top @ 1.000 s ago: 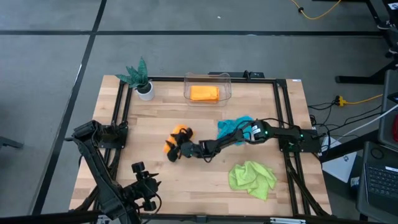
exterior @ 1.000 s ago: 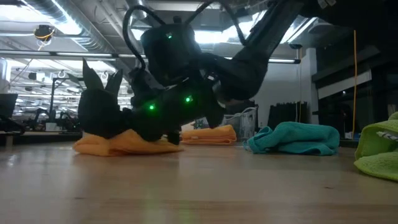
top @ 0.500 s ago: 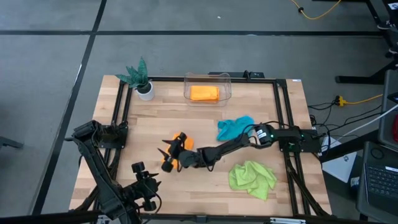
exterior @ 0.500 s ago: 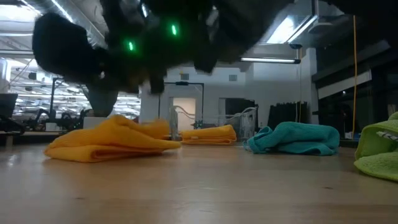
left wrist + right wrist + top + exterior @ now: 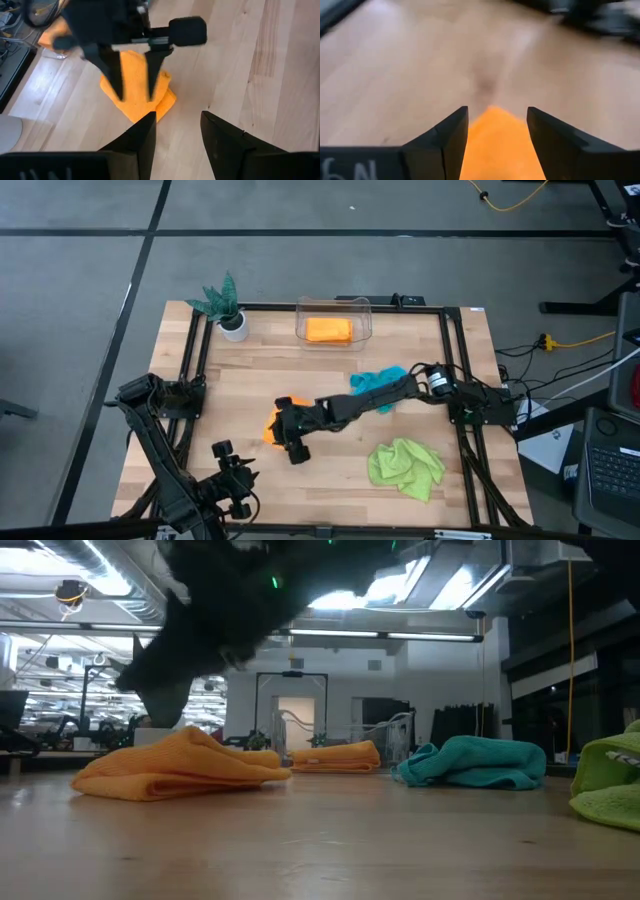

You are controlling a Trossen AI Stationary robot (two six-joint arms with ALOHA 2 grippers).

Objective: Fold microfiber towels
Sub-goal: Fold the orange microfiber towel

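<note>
Progress partial: one orange towel [image 5: 328,330] folded in clear bin [image 5: 362,315], upper centre; second orange towel [image 5: 275,423] mid-fold under right hand [image 5: 294,442], released; teal towel [image 5: 378,384], green towel [image 5: 405,466] crumpled; left hand [image 5: 177,131] empty.

2 orange towels [image 5: 272,423] [image 5: 328,330], 1 teal towel [image 5: 377,385], 1 lime-green towel [image 5: 406,466], pale wood table [image 5: 240,370].

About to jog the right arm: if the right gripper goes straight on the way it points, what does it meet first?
Probably the orange towel, which lies between the open fingers of the right gripper; bare table lies beyond. Depth is unclear.
</note>
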